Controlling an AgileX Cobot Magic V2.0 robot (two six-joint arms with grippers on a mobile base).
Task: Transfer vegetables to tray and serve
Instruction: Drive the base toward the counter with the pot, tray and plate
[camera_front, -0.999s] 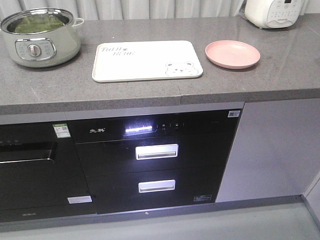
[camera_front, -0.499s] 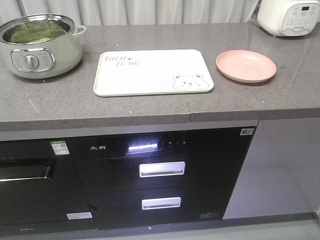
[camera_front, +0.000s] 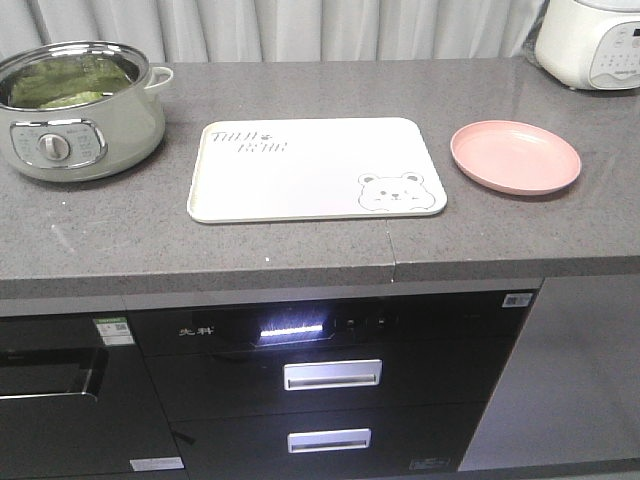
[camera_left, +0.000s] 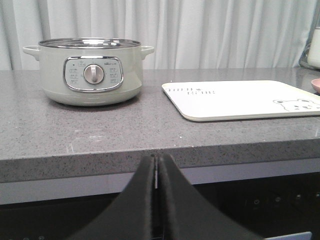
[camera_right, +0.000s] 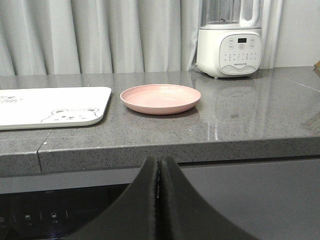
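Here's the grey countertop (camera_front: 300, 250), counting from the left. There's one pale-green electric pot (camera_front: 85, 140) with a dial on its front. Inside it is one heap of green vegetables (camera_front: 55, 85), the leaves too bunched to count singly. Next along, one cream tray (camera_front: 300, 175), lettering at its far left corner, a bear face at its near right corner. Then one pink plate (camera_front: 515, 157), set apart from the tray. Last, one white appliance (camera_front: 595, 45) at the far right, by the curtain (camera_front: 330, 30). Below the counter are two drawer handles (camera_front: 331, 375), one above the other.

Now the arms: two grippers, one per wrist view. The left gripper (camera_left: 156, 159) sits a little above counter height, in front of the counter edge. Its two black fingers are pressed flat together with nothing between them. From there the pot stands ahead and to its left, well apart, back on the counter. The vegetables are inside it, hidden in this view behind the pot wall. The tray lies ahead and to its right.

The right gripper (camera_right: 159, 161) is the same story: fingers closed on each other, a little above counter height, in front of the edge. The tray's bear corner is ahead and to its left, and the plate is almost straight ahead of it. The appliance stands beyond to the right, and the vegetables are far off to its left in the pot
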